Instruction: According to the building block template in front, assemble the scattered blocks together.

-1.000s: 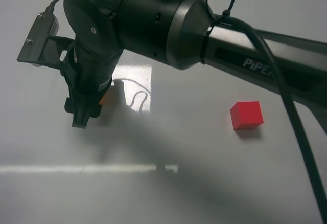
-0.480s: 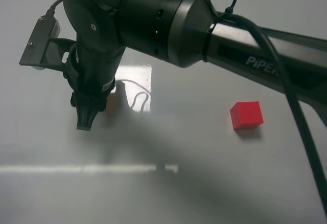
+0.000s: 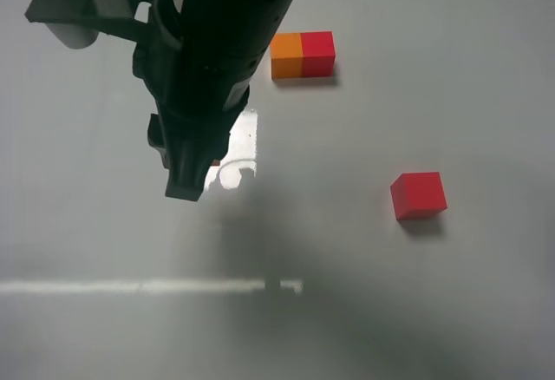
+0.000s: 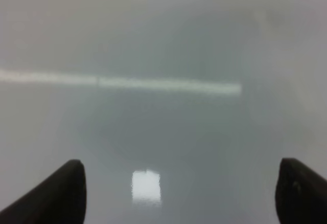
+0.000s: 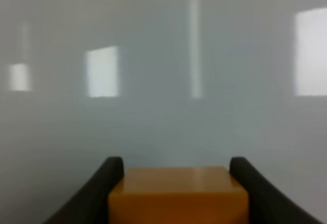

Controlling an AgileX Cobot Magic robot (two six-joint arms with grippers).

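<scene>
The template, an orange and a red block joined side by side (image 3: 302, 55), lies at the back of the table. A loose red cube (image 3: 419, 195) sits on the right. My right gripper (image 3: 186, 180) reaches across to the left of the middle, pointing down. In the right wrist view the right gripper (image 5: 176, 175) is shut on an orange block (image 5: 178, 193) held between both fingers. In the high view the orange block is almost fully hidden behind the gripper. My left gripper (image 4: 179, 183) is open and empty over bare table, and out of the high view.
The grey table (image 3: 451, 311) carries bright light reflections, one patch (image 3: 238, 150) by the right gripper and a white streak (image 3: 147, 286) across the front. The right arm's dark body (image 3: 217, 42) fills the upper left of the high view.
The right arm has risen and shifted right, with the orange block gone from the table by the fingers. The template at the back, hidden before, is now uncovered. The red cube has not moved.
</scene>
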